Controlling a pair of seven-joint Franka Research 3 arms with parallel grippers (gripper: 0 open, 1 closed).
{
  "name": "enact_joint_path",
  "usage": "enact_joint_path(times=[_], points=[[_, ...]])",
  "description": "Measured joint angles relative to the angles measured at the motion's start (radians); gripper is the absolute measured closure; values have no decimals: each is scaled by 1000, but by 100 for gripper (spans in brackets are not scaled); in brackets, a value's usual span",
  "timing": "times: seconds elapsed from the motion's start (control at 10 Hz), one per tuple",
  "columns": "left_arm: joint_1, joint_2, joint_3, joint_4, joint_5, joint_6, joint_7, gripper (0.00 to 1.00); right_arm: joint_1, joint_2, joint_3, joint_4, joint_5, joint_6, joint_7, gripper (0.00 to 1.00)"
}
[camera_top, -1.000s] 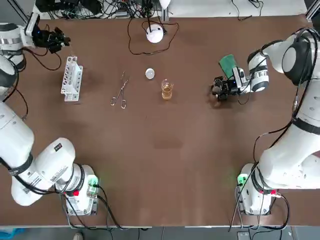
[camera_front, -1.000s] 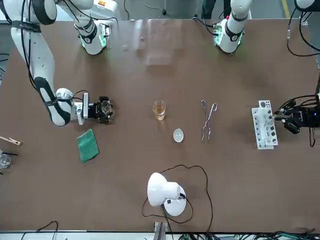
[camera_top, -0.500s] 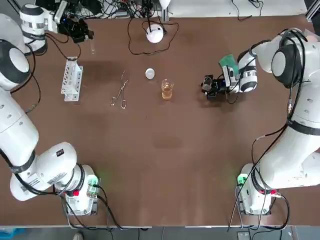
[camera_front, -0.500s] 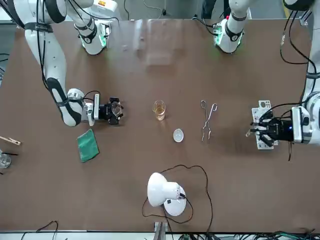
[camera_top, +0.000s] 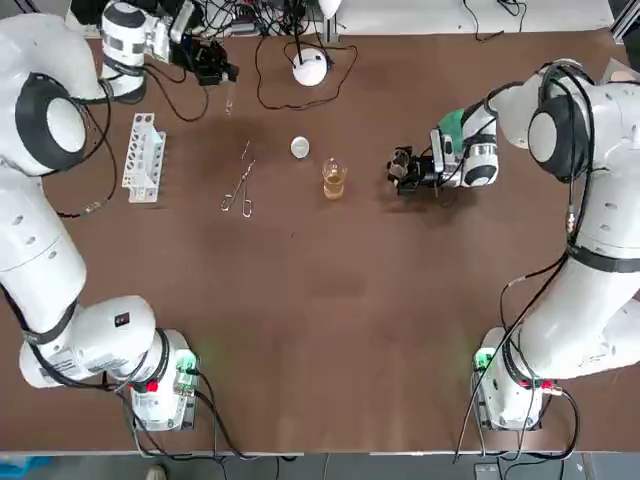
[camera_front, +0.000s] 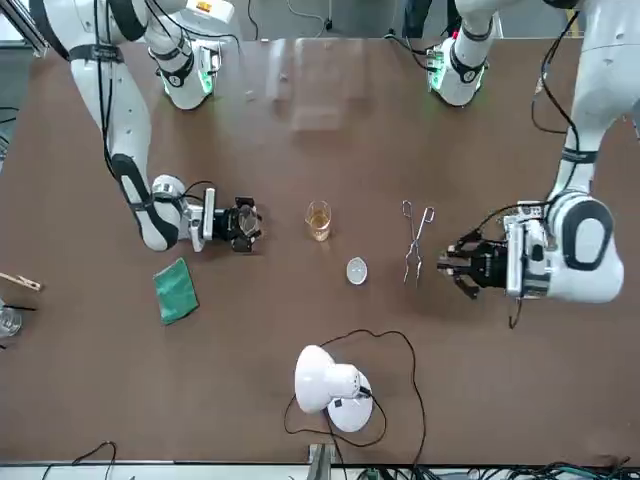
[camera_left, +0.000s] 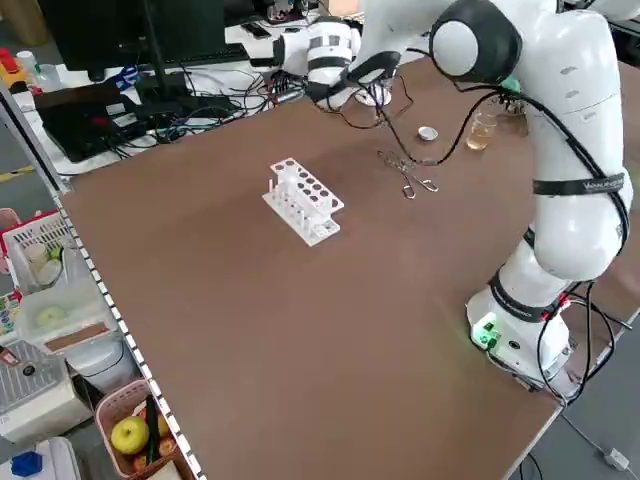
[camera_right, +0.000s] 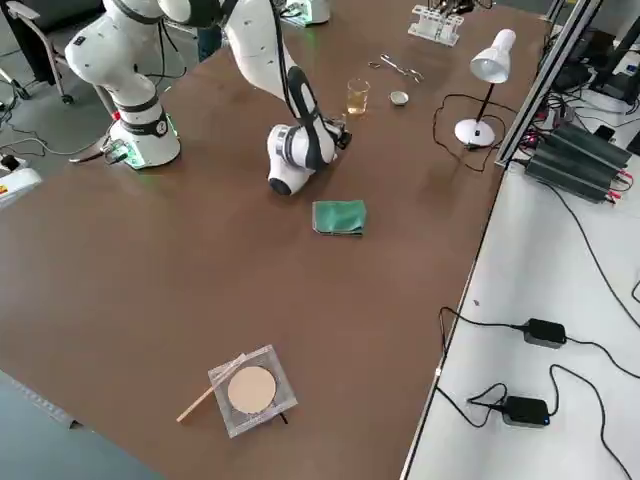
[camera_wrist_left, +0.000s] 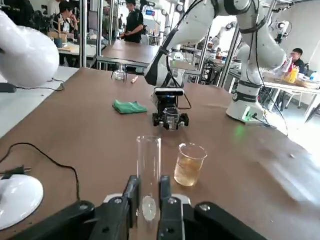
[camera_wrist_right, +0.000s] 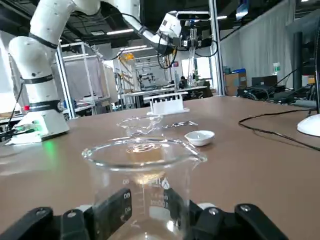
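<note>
Left gripper (camera_top: 214, 70) is up over the table's far side by the lamp (camera_top: 310, 68), fingers clamped on a test tube (camera_wrist_left: 148, 170); upright, mouth up, so nothing could tip out; right gripper (camera_top: 404, 168) sits low, pinching an empty beaker (camera_wrist_right: 145, 170) level, near the glass of amber liquid (camera_top: 333, 180).
</note>
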Motion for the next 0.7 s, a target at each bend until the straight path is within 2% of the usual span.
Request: enact_joint_path(times=[0.3, 0.7], points=[[-44, -82, 3, -109, -12, 136, -33, 79, 26, 0, -6, 1, 25, 16, 0, 62], [-149, -172, 5, -228, -12, 344, -95, 79, 26, 4, -12, 1, 25, 18, 0, 62]])
